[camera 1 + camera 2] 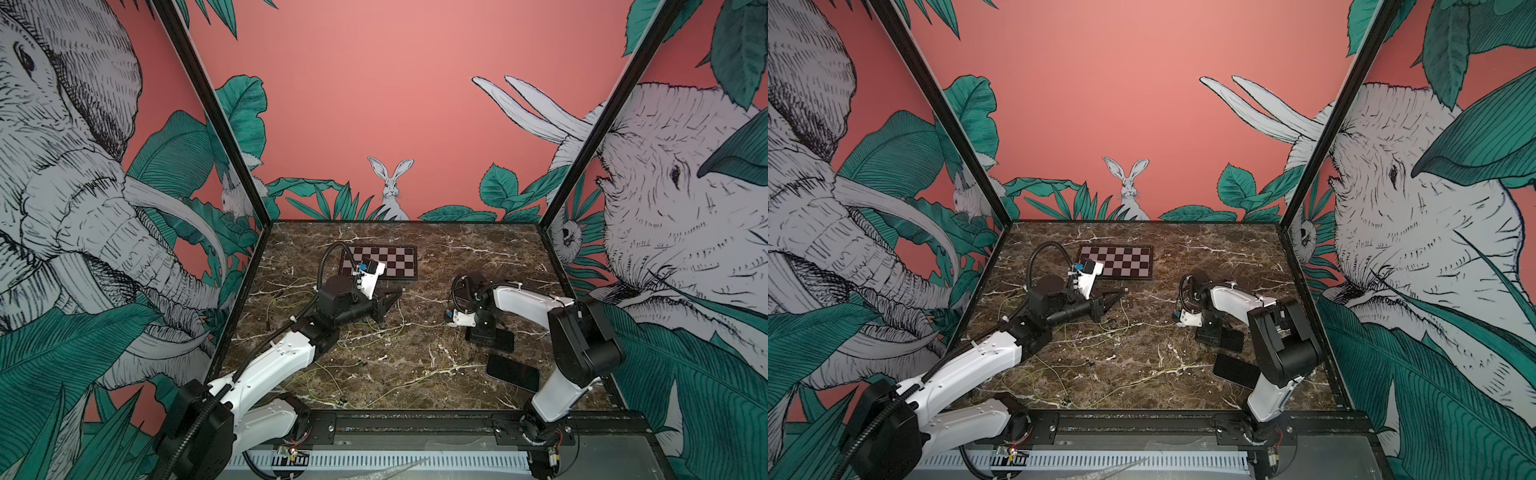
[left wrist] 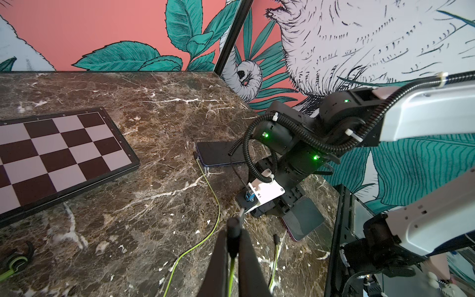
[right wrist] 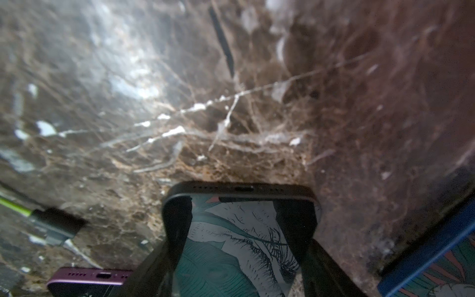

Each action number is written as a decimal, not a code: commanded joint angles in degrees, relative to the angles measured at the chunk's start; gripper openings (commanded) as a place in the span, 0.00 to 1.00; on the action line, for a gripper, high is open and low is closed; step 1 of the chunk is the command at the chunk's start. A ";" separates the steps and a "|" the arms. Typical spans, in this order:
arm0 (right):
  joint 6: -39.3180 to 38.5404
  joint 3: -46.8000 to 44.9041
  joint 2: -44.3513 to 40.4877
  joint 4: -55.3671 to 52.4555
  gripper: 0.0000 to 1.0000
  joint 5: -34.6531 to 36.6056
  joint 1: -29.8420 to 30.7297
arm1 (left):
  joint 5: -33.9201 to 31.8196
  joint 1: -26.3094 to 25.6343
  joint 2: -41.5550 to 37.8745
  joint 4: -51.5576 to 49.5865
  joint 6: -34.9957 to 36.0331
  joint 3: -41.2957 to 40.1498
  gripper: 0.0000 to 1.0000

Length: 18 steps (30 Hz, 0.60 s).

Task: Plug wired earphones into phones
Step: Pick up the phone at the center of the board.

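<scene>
My left gripper is shut on the black plug of a yellow-green earphone cord and hovers over mid-table, pointing toward the right arm. My right gripper reaches down onto a dark phone; its fingers hug the phone's two long edges, with the port end facing out. In both top views that phone lies under the gripper. A purple phone lies nearer the front. A third phone, behind the right arm, has a cord at its end.
Loose earphone cords wind across the marble table. Another plug lies near the purple phone, and an earbud rests below the checkerboard plate at the back. Walls close three sides.
</scene>
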 commanded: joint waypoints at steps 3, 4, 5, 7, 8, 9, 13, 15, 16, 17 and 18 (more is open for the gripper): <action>0.72 -3.57 -7.60 7.24 0.66 -6.21 0.04 | -2.16 -0.26 -1.36 -1.67 0.32 1.52 0.00; 0.97 -4.35 -9.49 8.88 0.66 -6.97 0.13 | -2.94 -0.29 -1.16 -3.07 -0.02 2.00 0.00; 1.14 -5.14 -11.77 10.70 0.66 -7.84 0.16 | -3.67 -0.29 -0.81 -5.20 0.00 2.90 0.00; 1.83 -6.83 -16.08 14.43 0.66 -9.29 0.67 | -5.00 -0.29 0.20 -9.44 -0.40 4.87 0.00; 2.07 -7.67 -18.36 16.23 0.66 -10.37 1.14 | -5.80 -0.29 1.11 -11.86 -1.18 6.02 0.00; 2.41 -8.67 -20.73 18.47 0.66 -11.40 1.86 | -6.13 -0.34 2.24 -14.30 -1.73 7.37 0.00; 3.90 -10.53 -26.93 24.91 0.65 -12.59 5.62 | -3.18 -0.29 7.39 -20.16 -3.64 12.04 0.00; 4.63 -9.67 -27.98 25.52 0.65 -11.73 8.02 | 0.13 -0.42 9.58 -19.90 -4.67 12.92 0.00; 4.73 -9.08 -28.08 25.85 0.65 -11.09 9.34 | 0.98 -0.45 10.35 -19.85 -5.11 13.21 0.00; 4.69 -8.45 -28.01 26.15 0.65 -10.25 10.59 | 1.33 -0.72 10.85 -19.86 -5.36 13.33 0.00; 4.77 -7.85 -27.80 26.25 0.65 -9.56 11.63 | 1.29 -0.93 11.12 -19.88 -5.41 13.32 0.00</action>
